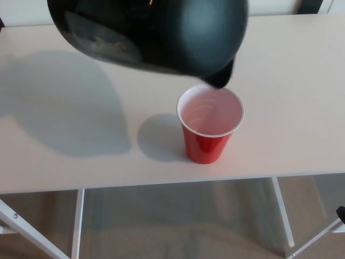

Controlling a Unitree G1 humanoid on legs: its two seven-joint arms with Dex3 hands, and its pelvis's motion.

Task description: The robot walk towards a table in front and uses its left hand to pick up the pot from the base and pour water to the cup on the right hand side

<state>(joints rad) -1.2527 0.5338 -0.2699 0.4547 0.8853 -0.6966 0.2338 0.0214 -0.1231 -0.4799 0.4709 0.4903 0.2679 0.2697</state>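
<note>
Glossy black pot, red cup white inside, white table

Pot above cup on table

Even, bright overhead light. Pot motion-blurred, soft sheen; it and cup throw soft shadows leftward on bench.

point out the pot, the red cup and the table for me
pot (156, 32), head view, on its dark rounded body
red cup (207, 147), head view, on its red outer wall
table (291, 102), head view, on bare top right of the cup
</note>
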